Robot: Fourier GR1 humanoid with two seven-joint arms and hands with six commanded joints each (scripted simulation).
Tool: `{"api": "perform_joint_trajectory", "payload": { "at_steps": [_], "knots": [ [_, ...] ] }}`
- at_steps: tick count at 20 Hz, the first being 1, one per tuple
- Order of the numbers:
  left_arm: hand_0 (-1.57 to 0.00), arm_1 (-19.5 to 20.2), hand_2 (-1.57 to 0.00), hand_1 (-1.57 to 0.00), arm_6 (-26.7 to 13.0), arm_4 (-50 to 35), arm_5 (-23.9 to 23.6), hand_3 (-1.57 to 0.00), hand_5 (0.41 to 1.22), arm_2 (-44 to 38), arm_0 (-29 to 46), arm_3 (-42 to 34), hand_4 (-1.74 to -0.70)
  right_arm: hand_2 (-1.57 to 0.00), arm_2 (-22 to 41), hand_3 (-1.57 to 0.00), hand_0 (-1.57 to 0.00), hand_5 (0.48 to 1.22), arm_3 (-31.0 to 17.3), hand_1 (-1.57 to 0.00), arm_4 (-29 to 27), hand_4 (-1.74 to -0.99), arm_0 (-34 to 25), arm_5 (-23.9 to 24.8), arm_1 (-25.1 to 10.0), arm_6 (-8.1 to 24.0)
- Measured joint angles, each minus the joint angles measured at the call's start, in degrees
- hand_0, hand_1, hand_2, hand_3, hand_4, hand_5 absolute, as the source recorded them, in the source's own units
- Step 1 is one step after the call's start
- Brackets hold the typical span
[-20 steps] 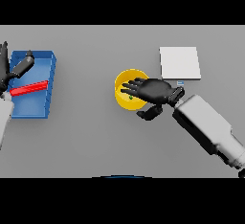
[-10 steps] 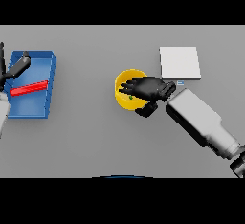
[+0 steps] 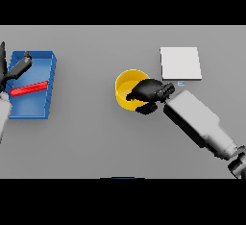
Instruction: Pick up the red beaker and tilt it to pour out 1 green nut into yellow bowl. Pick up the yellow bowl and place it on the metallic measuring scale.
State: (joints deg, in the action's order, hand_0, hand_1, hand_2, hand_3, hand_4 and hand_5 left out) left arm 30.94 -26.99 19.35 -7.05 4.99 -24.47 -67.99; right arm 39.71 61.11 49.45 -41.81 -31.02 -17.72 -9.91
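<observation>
The yellow bowl (image 3: 126, 85) stands mid-table. My right hand (image 3: 148, 92) lies over its right rim, fingers curled down inside and the thumb against the outer wall, so the hand is pinching the rim. What is in the bowl is hidden from me. To the upper right lies the flat, pale metallic scale (image 3: 180, 63), apart from the bowl. At the far left a red elongated object (image 3: 30, 88) lies in a blue tray (image 3: 45, 60). My left hand (image 3: 17, 69) hovers over the tray's left part with straight fingers, not touching the red object.
The blue tray takes up the table's left edge. My right forearm (image 3: 199, 123) runs diagonally from the lower right to the bowl. Bare grey table lies between the tray and the bowl and along the front.
My right hand has slid a little left and down onto the bowl's rim and its fingers have curled tighter. The left hand and the red object have barely moved.
</observation>
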Motion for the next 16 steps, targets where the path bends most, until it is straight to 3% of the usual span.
{"api": "perform_joint_trajectory", "payload": {
  "at_steps": [1, 2, 4, 7, 12, 16],
  "knots": [
    [0.00, -0.20, 0.00, 0.00, -0.03, 0.28, -0.19, 0.00, 0.701, 0.18, -0.23, 0.50, -0.76, -1.08, 0.19, -0.71, -1.11, 1.096, 0.19, -1.10, -0.25, -1.557, 0.08, -0.37, -0.81, -1.59],
    [0.00, -0.42, 0.00, 0.00, -0.05, 0.47, -0.29, 0.00, 0.700, 0.42, -0.23, 0.50, -0.75, -1.13, 0.12, -0.87, -1.20, 1.121, 0.34, -1.19, -0.66, -1.594, 0.03, -1.23, -0.63, -0.71],
    [0.00, 0.24, 0.00, 0.00, 0.78, 0.20, -0.01, 0.00, 0.695, 0.06, 0.07, 0.07, -0.75, -1.20, 0.20, -1.12, -1.33, 1.157, 1.14, -1.33, -1.32, -1.647, 0.45, -1.49, -1.74, -2.25],
    [0.00, -0.04, 0.00, 0.00, 0.36, 0.56, -0.01, 0.00, 0.690, 0.53, -0.01, 0.14, -0.74, -1.27, 0.37, -1.32, -1.45, 1.188, 1.17, -1.45, -1.72, -1.693, 0.16, -1.67, -1.58, -1.63],
    [0.00, 0.47, 0.00, 0.00, 0.44, 0.44, 0.31, 0.00, 0.685, 0.32, 0.24, 0.10, -0.73, -1.31, 0.09, -1.40, -1.53, 1.210, 2.52, -1.53, -2.29, -1.725, 0.32, -1.41, -2.44, -1.87],
    [0.00, 0.39, 0.00, 0.00, 0.24, 0.65, 0.15, 0.00, 0.692, 0.40, -0.37, 0.04, -0.73, -1.39, -1.80, -1.29, -1.55, 1.217, 5.51, -1.55, -3.33, -1.735, -0.36, -3.13, -3.69, 0.01]
  ]
}}
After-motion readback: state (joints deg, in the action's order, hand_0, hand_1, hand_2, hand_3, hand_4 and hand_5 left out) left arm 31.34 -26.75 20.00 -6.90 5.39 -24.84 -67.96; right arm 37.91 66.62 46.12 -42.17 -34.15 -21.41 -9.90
